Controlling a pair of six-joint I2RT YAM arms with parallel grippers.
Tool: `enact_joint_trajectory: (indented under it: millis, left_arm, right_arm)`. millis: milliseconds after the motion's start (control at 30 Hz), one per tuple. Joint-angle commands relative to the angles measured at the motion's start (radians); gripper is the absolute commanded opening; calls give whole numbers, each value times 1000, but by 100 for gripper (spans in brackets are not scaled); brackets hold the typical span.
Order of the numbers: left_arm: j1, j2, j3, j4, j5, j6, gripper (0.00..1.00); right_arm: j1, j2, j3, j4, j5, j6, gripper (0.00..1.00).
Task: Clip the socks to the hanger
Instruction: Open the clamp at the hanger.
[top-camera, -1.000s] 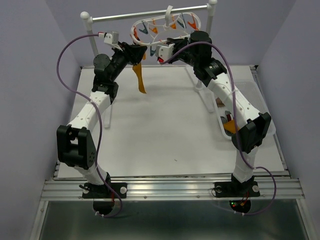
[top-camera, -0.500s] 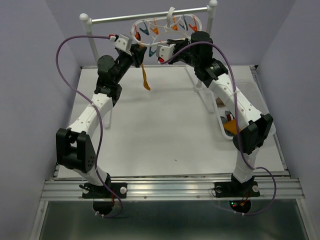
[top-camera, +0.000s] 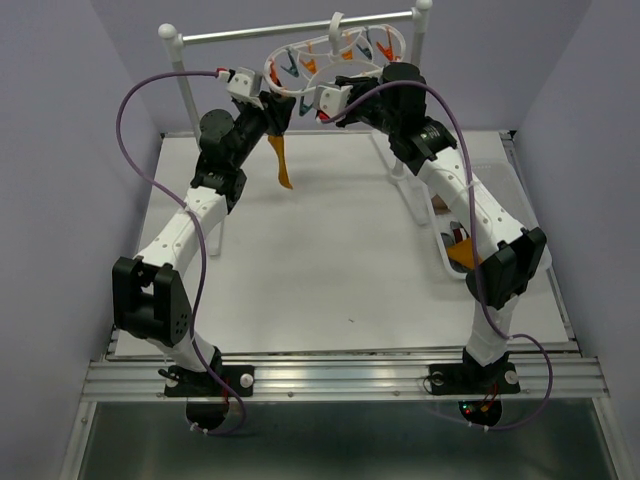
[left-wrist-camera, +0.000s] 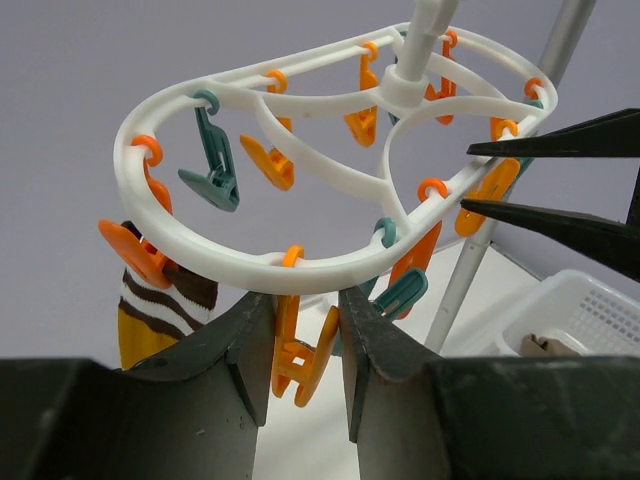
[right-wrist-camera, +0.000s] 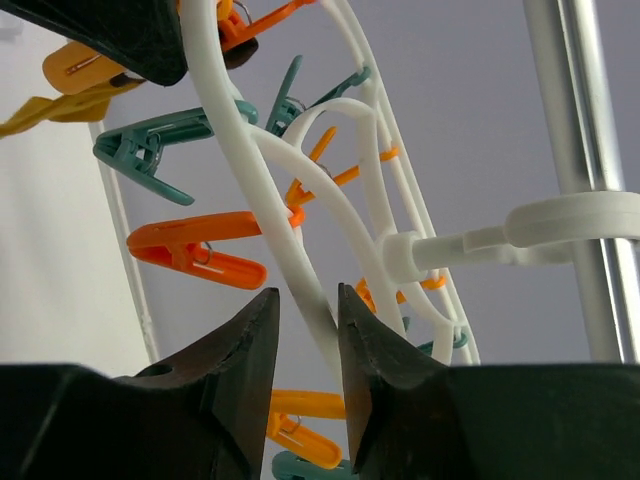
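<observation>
The white table (top-camera: 330, 260) fills the middle of the overhead view. At its far edge a silver rail (top-camera: 260, 30) spans two white posts. Both arms reach up from the near edge towards that rail. A white plastic basket (left-wrist-camera: 600, 315) stands on the right side of the table, and a brown sock (left-wrist-camera: 545, 346) shows at its rim. The hanger (left-wrist-camera: 215, 248), a white oval ring with inner ribs, hangs from the rail by its hook (right-wrist-camera: 560, 222) and sits between the two wrists. A mustard sock (top-camera: 282, 165) with a dark and white striped cuff dangles below the ring's left end, clear of the table. Its cuff meets the lower end of an orange clip (left-wrist-camera: 135, 250) there. It looks pinched in that clip, though the bite itself is not plainly seen. The left gripper (left-wrist-camera: 305, 300) is under the near rim of the ring, its jaws drawn in partway. Both fingers press the sides of the near orange clip (left-wrist-camera: 298, 365), which hangs between them. The right gripper (right-wrist-camera: 308, 295) is further right at the same rim of the ring, its jaws parted a little. They straddle the white rim, and the right wrist view shows a slim gap on each side, so they do not appear to clamp it. A teal clip (left-wrist-camera: 400, 295) hangs just beside the held one, and another teal clip (left-wrist-camera: 212, 165) hangs from the far rim.
</observation>
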Motion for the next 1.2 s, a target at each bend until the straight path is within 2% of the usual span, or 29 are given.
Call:
enact_joint_trajectory:
  millis: [0, 67, 100, 167, 267, 367, 533, 800, 1000, 1167]
  left_arm:
    - [3, -34, 35, -54, -53, -78, 0]
    - [3, -30, 40, -71, -53, -108, 0]
    - [2, -25, 46, -77, -68, -128, 0]
    - [0, -22, 52, -98, -74, -162, 0]
    - [0, -21, 59, -128, -85, -187, 0]
    - [0, -19, 79, -170, -71, -246, 0]
    - [0, 1, 162, -301, -57, -387, 0]
    - [-7, 27, 254, -491, -85, -535, 0]
    - [-26, 18, 236, -484, -126, -556, 0]
    - [-29, 13, 216, -458, -135, -570, 0]
  right_arm:
    - [10, -51, -29, -3, 5, 79, 45]
    - [10, -65, -50, -2, -2, 82, 57]
    - [10, -82, -73, -2, -13, 90, 67]
    - [10, -97, -92, -3, -25, 108, 75]
    - [10, -137, -136, -5, -42, 133, 99]
    - [10, -173, -164, -5, -29, 188, 100]
    - [10, -243, -198, -3, 36, 386, 100]
    - [10, -372, -366, 9, 139, 680, 100]
    - [0, -398, -408, 12, 185, 766, 100]
    - [-81, -423, -452, 12, 246, 920, 100]
